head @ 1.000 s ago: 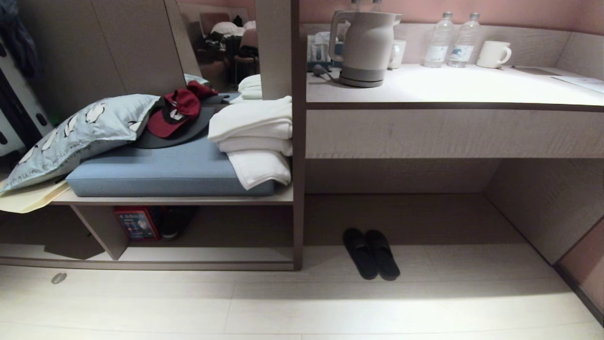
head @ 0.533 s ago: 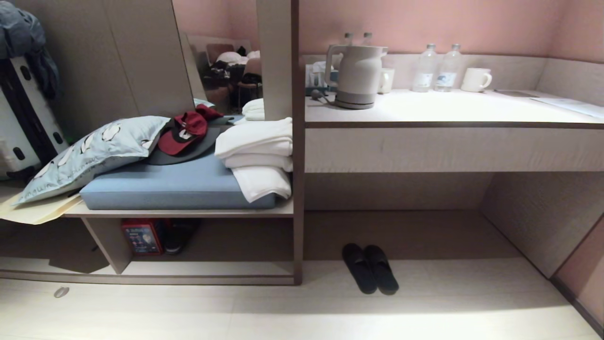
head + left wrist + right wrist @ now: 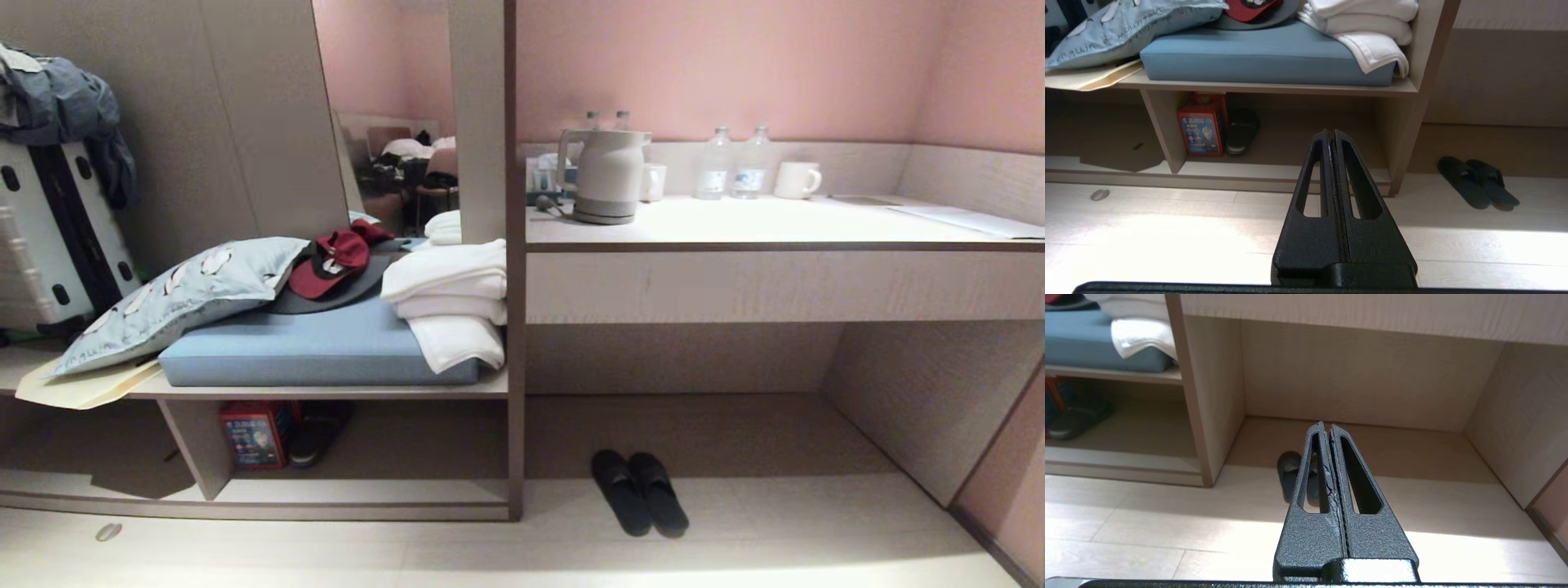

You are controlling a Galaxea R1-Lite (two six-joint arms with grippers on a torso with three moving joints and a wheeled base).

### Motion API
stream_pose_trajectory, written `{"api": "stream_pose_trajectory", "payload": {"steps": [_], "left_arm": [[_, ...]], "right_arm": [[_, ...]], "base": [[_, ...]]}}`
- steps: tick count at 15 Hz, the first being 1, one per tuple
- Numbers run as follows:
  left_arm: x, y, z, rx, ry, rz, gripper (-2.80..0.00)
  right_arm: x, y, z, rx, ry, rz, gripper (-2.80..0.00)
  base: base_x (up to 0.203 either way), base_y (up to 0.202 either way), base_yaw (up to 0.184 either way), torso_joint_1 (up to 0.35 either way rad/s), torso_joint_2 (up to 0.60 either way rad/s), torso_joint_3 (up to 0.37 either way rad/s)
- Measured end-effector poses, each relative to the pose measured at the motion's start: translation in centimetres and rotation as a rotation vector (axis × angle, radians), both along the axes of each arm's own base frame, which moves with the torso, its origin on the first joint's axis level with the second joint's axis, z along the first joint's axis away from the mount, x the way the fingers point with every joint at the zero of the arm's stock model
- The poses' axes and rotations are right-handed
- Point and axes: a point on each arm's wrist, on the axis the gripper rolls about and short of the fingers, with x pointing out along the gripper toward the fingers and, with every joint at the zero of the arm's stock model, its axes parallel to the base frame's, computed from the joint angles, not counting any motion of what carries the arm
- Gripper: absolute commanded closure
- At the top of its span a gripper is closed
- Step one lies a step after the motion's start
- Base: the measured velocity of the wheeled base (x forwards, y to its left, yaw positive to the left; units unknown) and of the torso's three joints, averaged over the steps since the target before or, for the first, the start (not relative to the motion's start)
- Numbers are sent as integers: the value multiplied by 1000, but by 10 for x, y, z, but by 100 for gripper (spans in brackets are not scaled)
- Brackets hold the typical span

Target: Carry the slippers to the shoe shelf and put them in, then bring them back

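**Both grippers clamped shut and holding nothing, slippers sitting on the floor**

I'm looking through the wrist cams right now and the left gripper (image 3: pixel 1330 132) is showing its two black fingers pressed flat together, nothing between them, hanging in the air over the pale floor (image 3: pixel 326 555). Same story with the right gripper (image 3: pixel 1325 424): fingers pressed together, touching nothing, pointing at the open desk recess (image 3: pixel 694 359).

The slippers (image 3: pixel 639 492) are lying side by side, touching each other, on the floor at the front of that recess, just right of the upright panel. The shoe shelf (image 3: pixel 351 490) is sitting left of that panel, under the blue cushion (image 3: pixel 310 351).

What I'm struggling with: from the right wrist, the gripper itself is covering part of the slippers, only bits of the right one are peeking out. Neither arm is showing in the head view. Inside the shelf, a lone black shoe (image 3: pixel 320 431) beside a red box (image 3: pixel 251 434) is half lost in shadow.
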Motion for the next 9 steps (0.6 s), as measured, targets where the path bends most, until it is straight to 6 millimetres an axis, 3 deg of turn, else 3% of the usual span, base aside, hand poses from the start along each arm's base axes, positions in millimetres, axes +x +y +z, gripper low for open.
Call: {"api": "stream_pose_trajectory", "payload": {"steps": [9], "left_arm": [[0,0,0,0,0,-1,0]], "right_arm": [[0,0,0,1,0,-1,0]], "base": [[0,0,0,1,0,8]]}}
